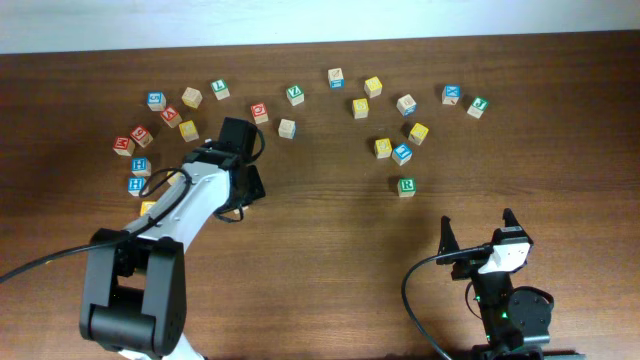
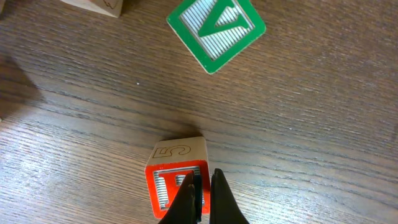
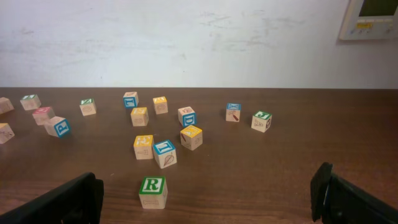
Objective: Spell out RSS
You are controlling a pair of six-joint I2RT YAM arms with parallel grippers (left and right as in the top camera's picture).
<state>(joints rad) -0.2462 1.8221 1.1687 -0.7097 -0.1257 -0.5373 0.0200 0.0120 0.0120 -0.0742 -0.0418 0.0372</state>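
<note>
Two risks stand out, the larger first. Many lettered cubes lie scattered across the table (image 1: 320,250), and the left gripper (image 2: 203,185) sits among the left-hand group, right over a red-faced cube (image 2: 163,186) that has no part in the word. A push or grab here would likely waste the move, or knock neighbours such as the green V cube (image 2: 216,31) askew. The smaller risk is choosing the wrong yellow face: several yellow cubes (image 3: 143,147) cluster beyond the R cube (image 1: 406,186), and their letters are too small to read, so an S cannot be told from the rest. The R cube stands alone on the right half of the table, near the right arm and well apart from the left gripper.

The left gripper's jaws are pressed together with nothing between them; whether the tips touch the red-faced cube cannot be told. The right gripper (image 3: 205,196) is spread wide and empty, well above the table, with the R cube just ahead of it.
</note>
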